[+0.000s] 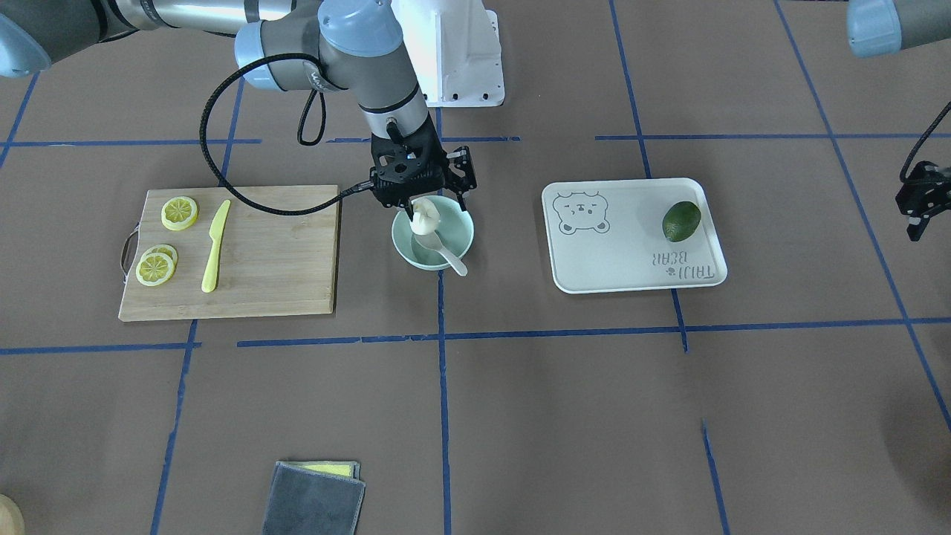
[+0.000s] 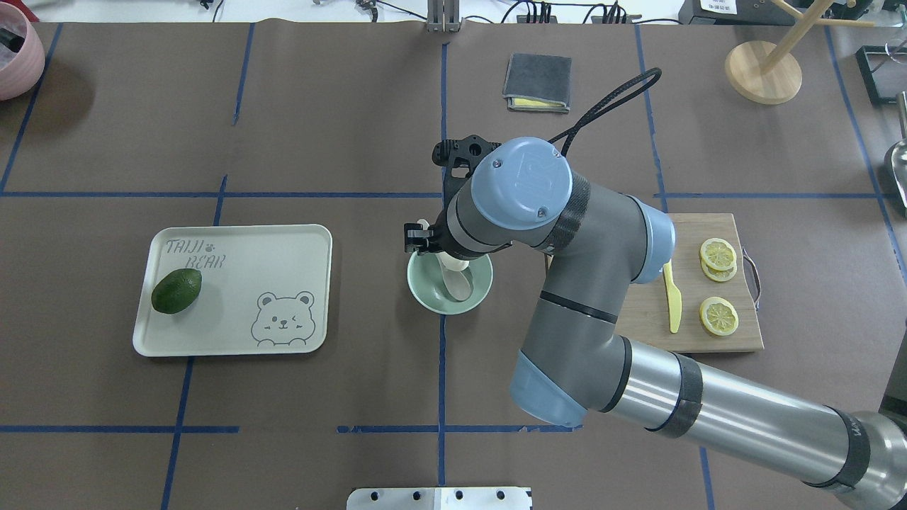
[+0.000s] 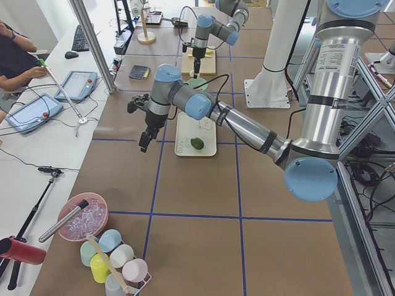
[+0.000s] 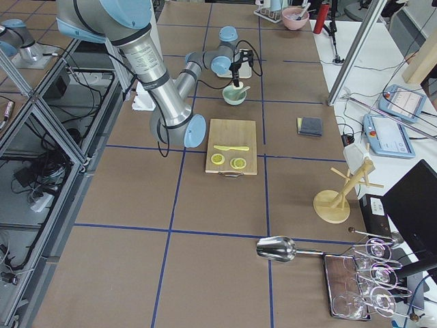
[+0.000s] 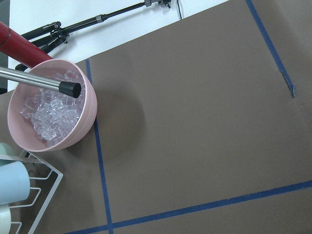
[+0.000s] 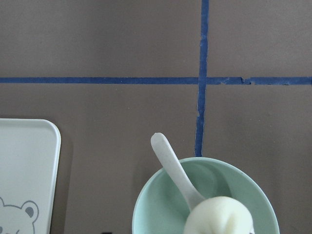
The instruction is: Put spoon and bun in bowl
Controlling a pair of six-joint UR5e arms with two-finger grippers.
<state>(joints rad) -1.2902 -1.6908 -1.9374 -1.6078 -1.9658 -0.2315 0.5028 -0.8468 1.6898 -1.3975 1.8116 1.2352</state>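
The jaws of the right gripper [image 1: 422, 202] are opening around the bun [image 1: 427, 214]. They are releasing it over the near, robot-side part of the bowl [image 1: 466, 239], a little above the rim. The pads are mostly masked by the black gripper body in the front view. In the overhead view the arm's wrist partly hides both the gripper and the bun. The right wrist camera shows no fingers, and its bottom edge cuts off the bun and the near half of the bowl.

Under the bun, the spoon [image 1: 450, 258] lies in the bowl. Its scoop rests on the floor, partly covered by the bun, and its handle leans out over the far-left rim.

The left gripper [image 1: 917, 208] hangs well off to the left, above bare table. The frame edge clips it and it is too small to read, so it cannot be told whether its jaws are parted or closed.

Level with the bowl, the bear-print tray [image 1: 631, 260] lies to the left with a dark green fruit [image 1: 681, 221] on it. To the right is the wooden board [image 1: 275, 253], carrying lemon slices [image 1: 180, 212] and a yellow knife [image 1: 215, 245]. Farther out, beyond the bowl, lies a folded grey cloth [image 2: 537, 79].
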